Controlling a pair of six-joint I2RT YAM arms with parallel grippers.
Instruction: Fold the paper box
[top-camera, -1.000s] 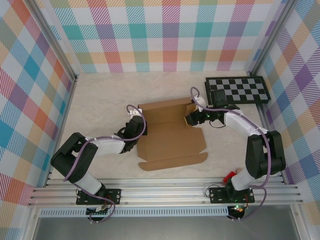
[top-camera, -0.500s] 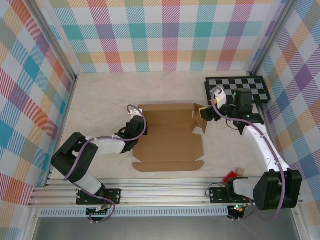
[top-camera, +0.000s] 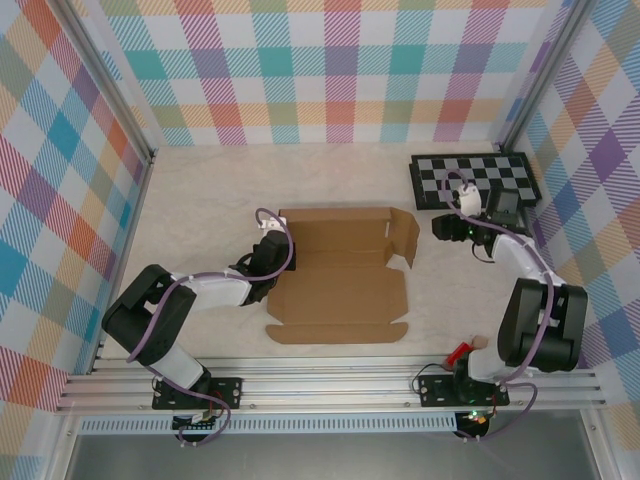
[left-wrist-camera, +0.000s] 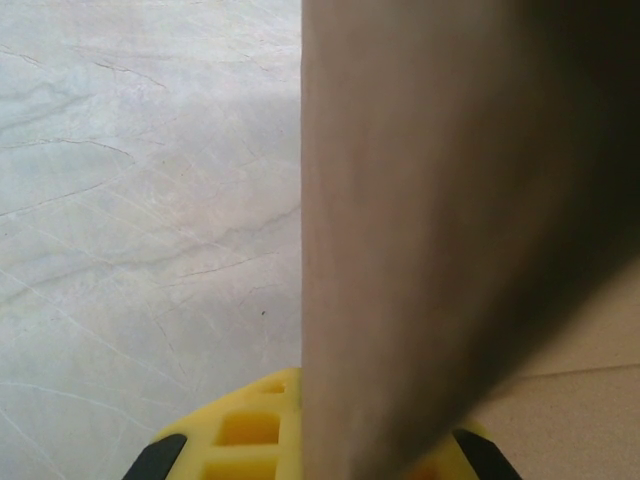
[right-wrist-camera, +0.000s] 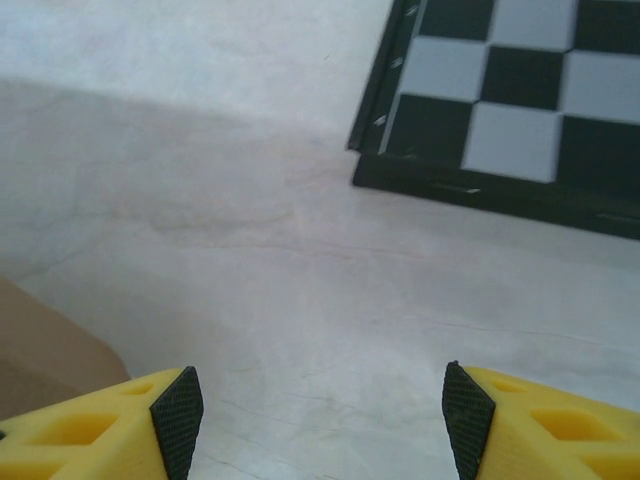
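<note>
Box (top-camera: 340, 285) lies unfolded, your left pincer (top-camera: 272, 256) closed on its left flap, your right pincer (right-wrist-camera: 318, 415) spread empty off its right side.

The left arm (top-camera: 175, 300) is folded low across the near left, and the left gripper (top-camera: 268, 248) is pointed toward the far side with its fingers (left-wrist-camera: 230, 432) closed on the cardboard flap. The right gripper (top-camera: 441, 227) is held at the far right, turned leftward, jaws parted wide.

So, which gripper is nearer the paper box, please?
Left. The left gripper meets the paper box at its left edge; the right gripper is apart, by the checkerboard panel.
</note>
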